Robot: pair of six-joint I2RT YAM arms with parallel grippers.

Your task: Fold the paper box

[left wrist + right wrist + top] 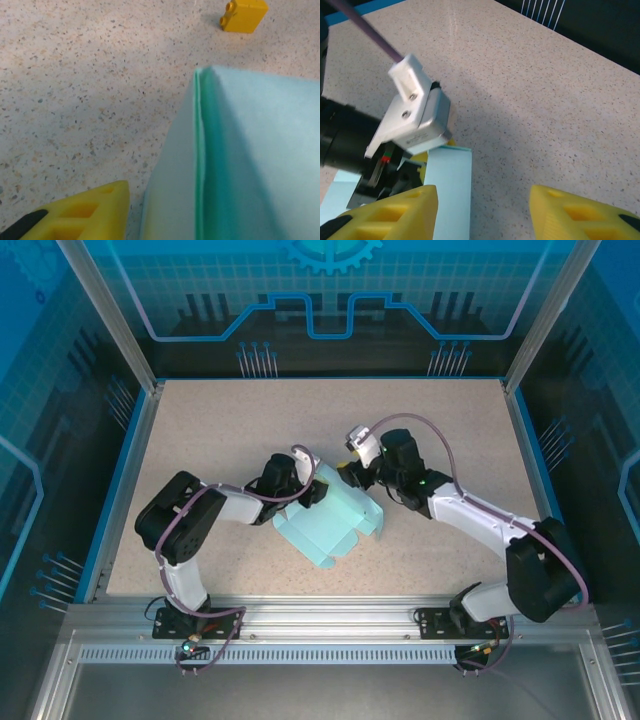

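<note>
paper box [330,528] sits roughly mid-table, a bit toward the near edge and skewed to the table edges. It's half-formed: flat base panel, at least one wall standing on the far-left side. Thin pale-blue card, matte, die-cut tabs showing at the near corner. In the left wrist view the raised wall [200,150] reads as a doubled layer with a sharp crease, greener in the shaded fold. left gripper [308,488] is at the box's far-left edge. One yellow finger [85,215] is just beside the outside of that wall, and that pincer is apart, not pinching card. right gripper [481,191] is at the box's far-right side, pincer clearly apart, with bare table in the gap and a narrow card flap [451,190] lying just beside one finger, not clamped. My read: the step in hand is standing and creasing a side wall. To do it well, one arm should steady the raised wall or pin the base while the other sweeps the flap up along its score line. Go slowly: card this thin likely buckles off-crease, and the box probably slides on the smooth speckled table [200,440]. small yellow brick [243,15] lies on the table beyond the box, apart from it; steer clear.
</note>
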